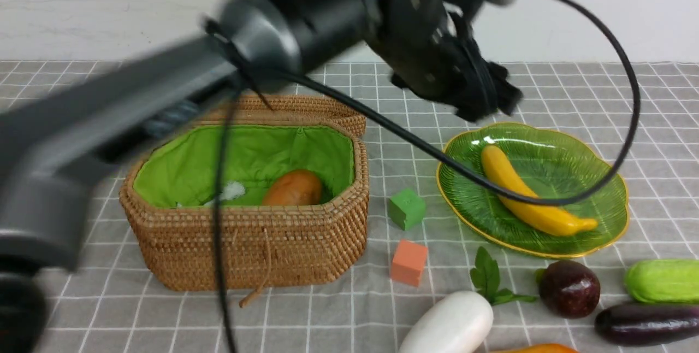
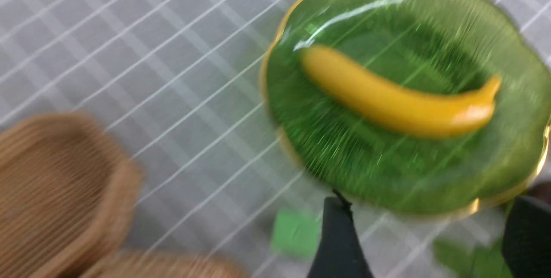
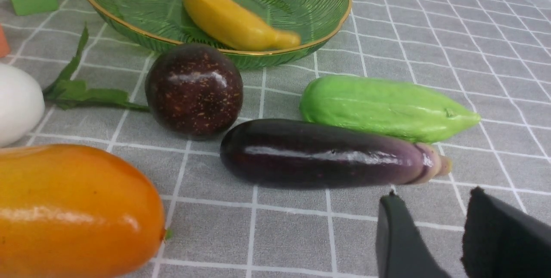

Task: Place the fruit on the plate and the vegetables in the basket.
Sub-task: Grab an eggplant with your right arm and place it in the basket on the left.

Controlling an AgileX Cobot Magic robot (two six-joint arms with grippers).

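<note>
The yellow banana (image 1: 532,197) lies on the green glass plate (image 1: 600,178). My left gripper (image 1: 491,103) hovers blurred above the plate's far left rim; in the left wrist view it (image 2: 430,226) is open and empty, with the banana (image 2: 396,97) beyond it. The potato (image 1: 293,189) sits in the basket (image 1: 246,243). The white radish (image 1: 449,324), maroon fruit (image 1: 569,288), green gourd (image 1: 663,281), eggplant (image 1: 647,323) and mango (image 1: 538,348) lie on the cloth at the front right. My right gripper (image 3: 432,196) is open and empty, just short of the eggplant (image 3: 323,154).
A small green cube (image 1: 406,209) and an orange cube (image 1: 408,263) sit between the basket and the plate. The left arm's cable (image 1: 628,123) loops over the plate. A small white patch (image 1: 232,191) lies on the basket's lining.
</note>
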